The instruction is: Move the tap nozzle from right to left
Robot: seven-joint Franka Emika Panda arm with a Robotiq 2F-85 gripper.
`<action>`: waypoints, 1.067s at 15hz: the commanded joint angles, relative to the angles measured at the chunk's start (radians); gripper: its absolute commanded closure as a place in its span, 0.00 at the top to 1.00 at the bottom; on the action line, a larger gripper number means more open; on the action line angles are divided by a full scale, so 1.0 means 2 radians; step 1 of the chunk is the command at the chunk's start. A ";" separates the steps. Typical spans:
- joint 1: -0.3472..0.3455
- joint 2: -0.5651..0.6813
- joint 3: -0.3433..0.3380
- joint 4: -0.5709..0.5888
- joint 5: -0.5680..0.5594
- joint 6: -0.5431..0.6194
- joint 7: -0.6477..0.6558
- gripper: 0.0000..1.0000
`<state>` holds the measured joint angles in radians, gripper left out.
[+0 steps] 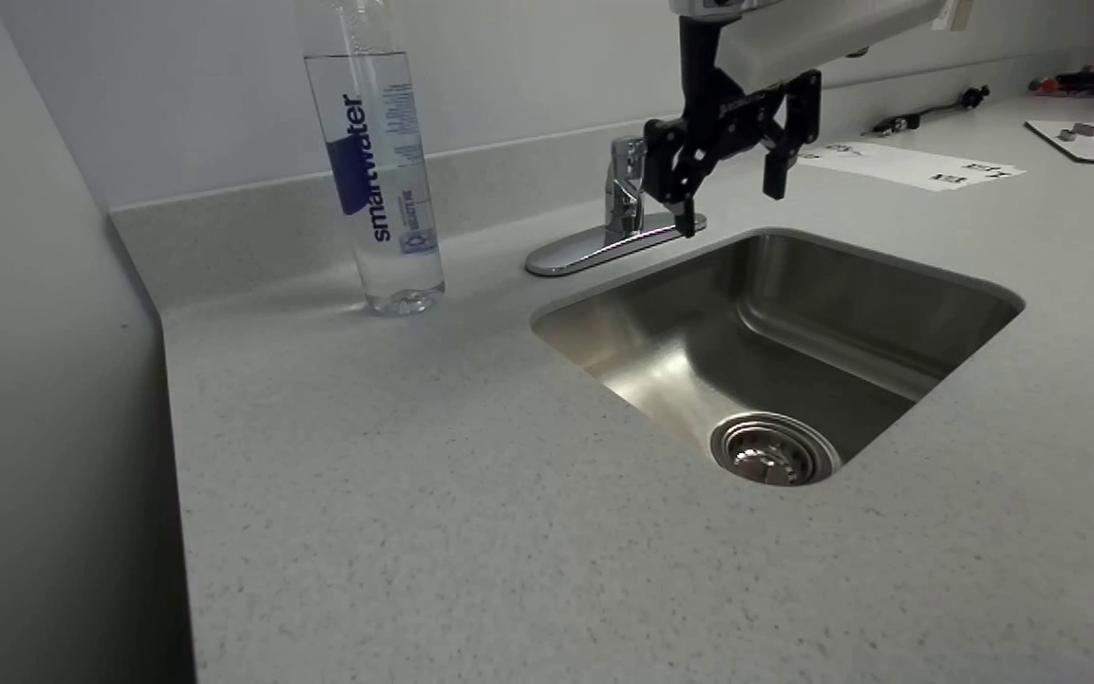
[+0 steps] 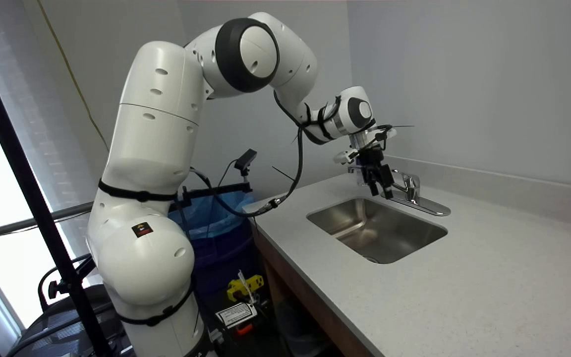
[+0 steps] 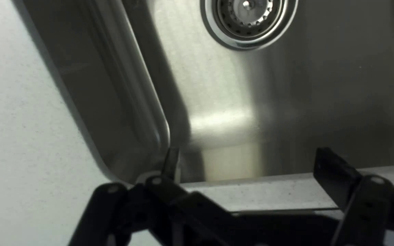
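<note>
Near the back edge of the counter (image 1: 367, 494), jaws are held apart beside the chrome tap (image 1: 624, 195); approach seems in hand, contact and leftward push being needed next.

You can read "smartwater" running upward on the bottle (image 1: 374, 171), upper left in an exterior view; its smaller print is too fine. Upper right there, black marks on a white sheet (image 1: 898, 165) are unclear. The white tag (image 2: 236, 315), low in an exterior view, and the arm's (image 2: 154, 129) sticker (image 2: 142, 229), left, are too small to read.
</note>
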<state>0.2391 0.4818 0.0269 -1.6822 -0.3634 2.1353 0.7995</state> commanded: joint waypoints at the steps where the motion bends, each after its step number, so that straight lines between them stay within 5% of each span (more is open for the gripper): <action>1: 0.014 0.011 -0.004 0.001 0.005 0.083 0.023 1.00; 7: 0.036 0.035 -0.024 0.005 -0.001 0.192 0.050 1.00; 16: 0.062 0.068 -0.062 0.026 0.002 0.244 0.077 1.00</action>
<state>0.3428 0.5846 -0.0606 -1.6866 -0.3641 2.5866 0.9302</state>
